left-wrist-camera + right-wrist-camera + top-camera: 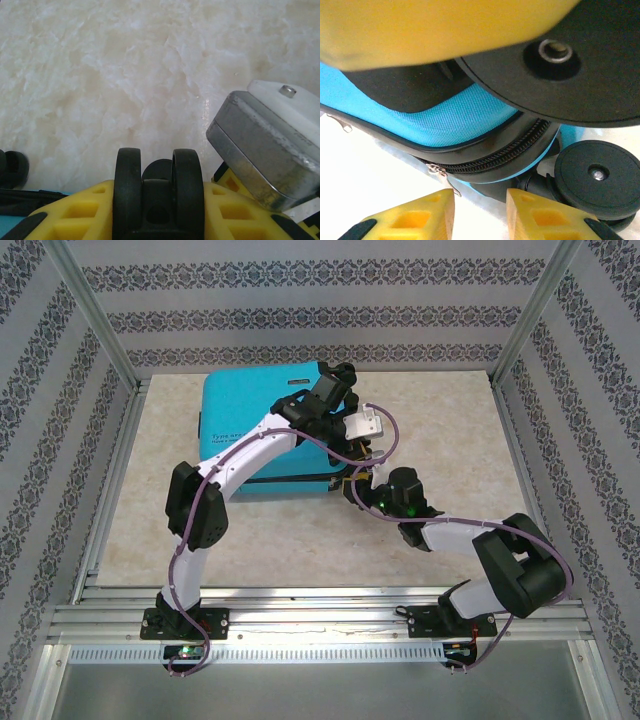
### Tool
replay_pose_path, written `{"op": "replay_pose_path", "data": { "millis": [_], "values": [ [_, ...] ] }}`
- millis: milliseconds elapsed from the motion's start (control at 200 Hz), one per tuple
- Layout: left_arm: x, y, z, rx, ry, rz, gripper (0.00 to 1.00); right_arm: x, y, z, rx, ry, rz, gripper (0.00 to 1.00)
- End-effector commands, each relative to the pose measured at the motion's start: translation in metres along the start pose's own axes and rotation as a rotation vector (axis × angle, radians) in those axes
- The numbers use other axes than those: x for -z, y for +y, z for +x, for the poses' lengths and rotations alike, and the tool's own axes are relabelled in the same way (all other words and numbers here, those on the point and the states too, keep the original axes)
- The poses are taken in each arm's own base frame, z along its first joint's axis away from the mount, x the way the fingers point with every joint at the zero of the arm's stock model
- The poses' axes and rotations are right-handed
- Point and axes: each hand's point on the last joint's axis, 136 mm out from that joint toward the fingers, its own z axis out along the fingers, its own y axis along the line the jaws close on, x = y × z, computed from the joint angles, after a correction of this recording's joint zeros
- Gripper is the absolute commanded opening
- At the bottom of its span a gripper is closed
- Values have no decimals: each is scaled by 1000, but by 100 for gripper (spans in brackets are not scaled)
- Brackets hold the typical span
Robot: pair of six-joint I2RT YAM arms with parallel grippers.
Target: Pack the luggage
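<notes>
The luggage (240, 420), a turquoise soft-sided suitcase, lies flat and closed at the back left of the table. My left arm reaches over it, and my left gripper (358, 448) (157, 200) is shut on a black double wheel (130, 185) at its right front corner, a yellow finger pressed to each side. My right gripper (352, 485) (480, 210) sits low at that same corner and is open, with nothing between its fingers. Just ahead of it runs the black zipper band (515, 150). The silver zipper pull (440, 175) hangs by the left fingertip. Another wheel (597, 172) is at the right.
The marble-look table (450, 440) stretches to the right of the suitcase. Patterned walls and aluminium posts enclose it, and a rail (320, 605) runs along the near edge. A grey and white block (270, 150) sits close to the right of my left fingers.
</notes>
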Motion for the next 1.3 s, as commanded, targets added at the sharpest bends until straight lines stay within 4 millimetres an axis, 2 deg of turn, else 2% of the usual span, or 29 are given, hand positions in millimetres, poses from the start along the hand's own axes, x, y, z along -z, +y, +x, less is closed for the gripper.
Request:
{"op": "replay_pose_path", "data": {
  "millis": [0, 160, 315, 465, 490, 635, 829, 1029, 1294],
  "values": [
    [13, -25, -76, -79, -227, 75, 0, -9, 37, 9, 95, 29, -137, 34],
    [12, -22, -79, -71, -224, 71, 0, -15, 47, 14, 149, 31, -171, 37],
    [13, -21, -84, -71, -236, 78, 0, -12, 49, 18, 185, 15, -169, 39],
    [13, -19, -86, -66, -227, 78, 0, 3, 43, 14, 190, -52, -126, 38],
    [13, -19, -85, -64, -223, 80, 0, 8, 39, 25, 183, -35, -113, 38],
    [11, -15, -84, -58, -211, 76, 0, 21, 37, 30, 200, -45, -87, 38],
    [12, -13, -87, -47, -222, 81, 0, 31, 27, 24, 223, -91, -19, 39],
    [20, -9, -97, -42, -248, 73, 0, 23, 23, 8, 290, -125, 28, 40],
    [32, -5, -107, -32, -279, 81, 0, 8, 7, 0, 301, -158, 91, 43]
  ]
}}
